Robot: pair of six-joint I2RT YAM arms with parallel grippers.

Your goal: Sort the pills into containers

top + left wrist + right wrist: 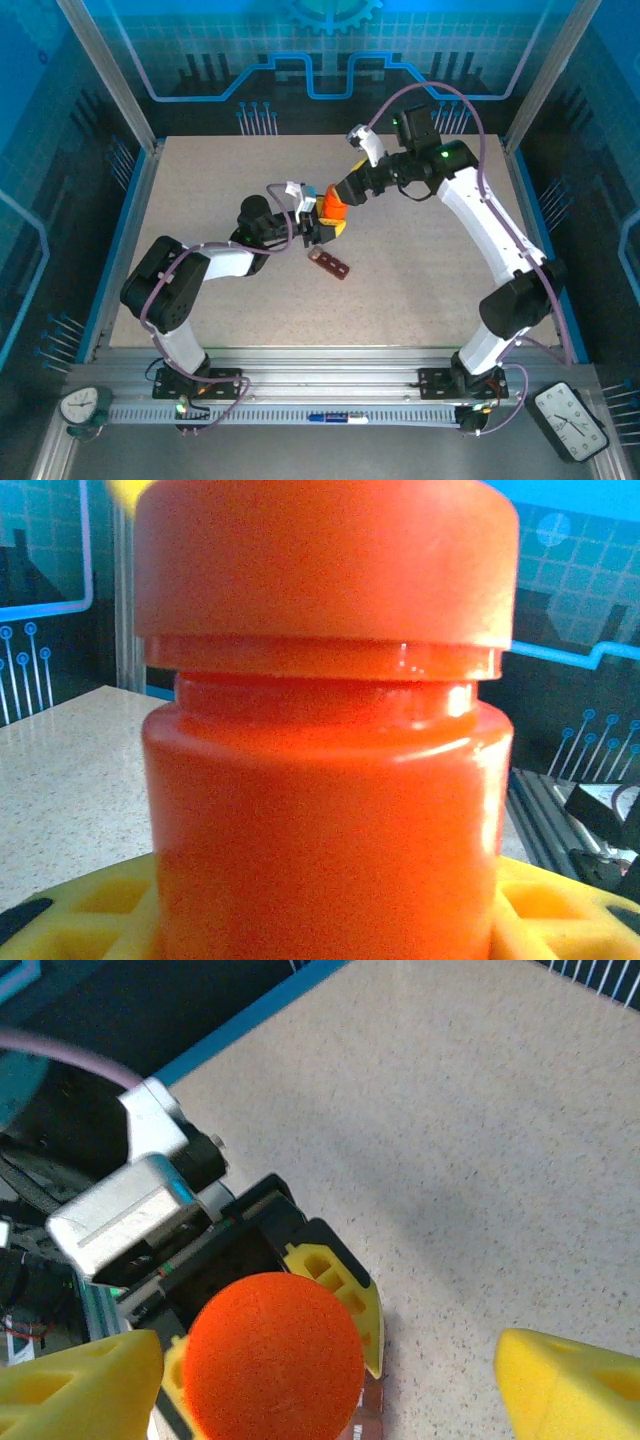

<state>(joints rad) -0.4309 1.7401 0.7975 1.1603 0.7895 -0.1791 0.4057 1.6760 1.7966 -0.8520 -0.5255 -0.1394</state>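
Containers (331,264), a small dark strip of little boxes, lie flat on the table (430,290) near the middle, just in front of both grippers. On the left, the left gripper (318,230) pinches the orange bottle (325,810) low down, with a yellow finger on each side of it. The cap (325,560) sits on top of the bottle and looks closed. To the right, the right gripper (347,190) hangs over the cap, and its yellow fingers (565,1385) are spread wide. One finger is close to the cap and the other is well apart from it, so it is not squeezing. I think the job is only at the start. The bottle is not open, no pills are out, and none look sorted. The cap has to come off, then the pills must go into the little boxes. Some things are hard to see. The pills do not show through the orange wall. From above, the boxes are too small to tell if anything is inside, or how many boxes there are. The bottom of the bottle is cut off, so I cannot tell if it touches the table.
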